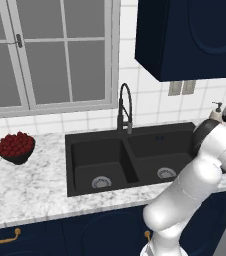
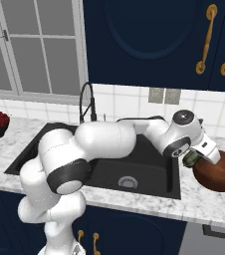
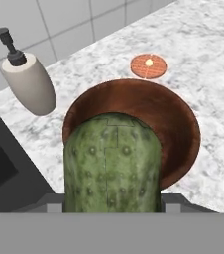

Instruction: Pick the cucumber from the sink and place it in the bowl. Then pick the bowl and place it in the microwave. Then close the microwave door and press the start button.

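The green, bumpy cucumber (image 3: 111, 163) is held in my gripper (image 3: 113, 201), which is shut on it; the vegetable hides most of the fingers in the hand view. Right beneath and beyond it on the marble counter sits the reddish-brown bowl (image 3: 181, 124). In the right base view the gripper (image 2: 198, 155) hangs at the left rim of the bowl (image 2: 220, 175), with the cucumber (image 2: 190, 159) poking out just above that rim. The black double sink (image 1: 130, 160) lies left of the bowl, and both of its basins are bare. The microwave is out of view.
A beige soap dispenser (image 3: 29, 84) stands by the tiled wall between sink and bowl. A small round orange disc (image 3: 148, 66) lies on the counter beyond the bowl. The black arched faucet (image 1: 125, 107) rises behind the sink. A dark bowl of red berries (image 1: 16, 146) sits far left.
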Robot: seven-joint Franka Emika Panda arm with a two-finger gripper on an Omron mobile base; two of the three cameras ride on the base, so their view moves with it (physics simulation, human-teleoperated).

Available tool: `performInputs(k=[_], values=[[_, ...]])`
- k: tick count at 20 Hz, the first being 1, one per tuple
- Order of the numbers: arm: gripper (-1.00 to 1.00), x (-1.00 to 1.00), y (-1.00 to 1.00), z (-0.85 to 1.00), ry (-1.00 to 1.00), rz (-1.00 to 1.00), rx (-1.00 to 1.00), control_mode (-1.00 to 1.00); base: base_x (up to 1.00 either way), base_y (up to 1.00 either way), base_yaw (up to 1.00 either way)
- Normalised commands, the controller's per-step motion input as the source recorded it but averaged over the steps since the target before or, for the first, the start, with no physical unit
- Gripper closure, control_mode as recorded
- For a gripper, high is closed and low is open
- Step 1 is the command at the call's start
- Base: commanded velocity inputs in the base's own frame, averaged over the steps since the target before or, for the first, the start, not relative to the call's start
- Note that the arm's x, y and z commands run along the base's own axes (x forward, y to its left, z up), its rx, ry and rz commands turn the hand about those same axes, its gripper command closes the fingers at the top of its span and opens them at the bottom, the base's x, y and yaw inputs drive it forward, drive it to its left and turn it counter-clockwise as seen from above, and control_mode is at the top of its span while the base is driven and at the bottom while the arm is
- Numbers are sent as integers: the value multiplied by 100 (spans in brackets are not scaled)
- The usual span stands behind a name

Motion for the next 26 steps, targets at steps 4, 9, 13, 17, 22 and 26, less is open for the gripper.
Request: performInputs(k=[4,9,13,17,22,26], values=[[100,20,-37,-11,0,0,0,-100,0,0,0],[100,26,-43,-12,0,0,2,-100,0,0,0],[100,29,-39,-8,1,0,4,-100,0,0,0],[100,8,-25,37,10,-1,9,-100,0,0,0],[100,0,-10,88,19,-1,15,-100,0,0,0],[100,0,-24,99,16,0,21,-100,0,0,0]])
